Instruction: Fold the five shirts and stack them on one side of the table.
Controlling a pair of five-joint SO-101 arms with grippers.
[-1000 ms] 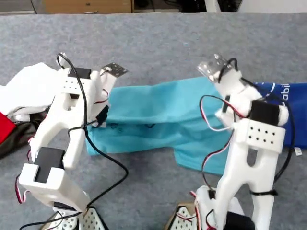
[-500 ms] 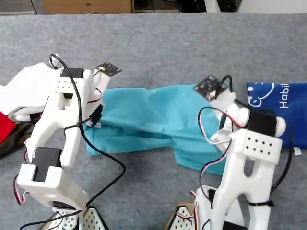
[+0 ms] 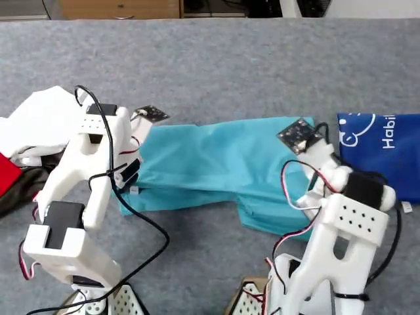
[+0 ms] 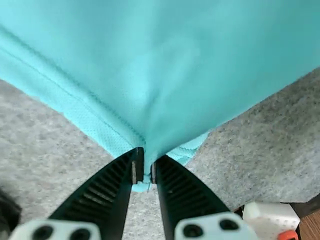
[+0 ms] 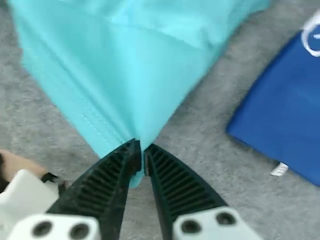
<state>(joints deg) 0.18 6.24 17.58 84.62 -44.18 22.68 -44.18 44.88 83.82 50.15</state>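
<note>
High view: the teal shirt [image 3: 216,164] lies across the middle of the counter [image 3: 216,59], between the arms; a blue shirt [image 3: 380,151] lies at the right edge and a white shirt [image 3: 39,121] at the left, both crowding the fold. Left wrist view: the left end effector [image 4: 143,169] is clamped on the teal shirt's edge, perhaps a hem. Right wrist view: the right end effector [image 5: 140,150] pinches a fold likewise; carry both ends level and taut, stopping short of the blue shirt.

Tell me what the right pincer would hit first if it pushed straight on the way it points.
The right pincer would probably meet the teal shirt it pinches; the cloth spreads directly ahead of its tips.
</note>
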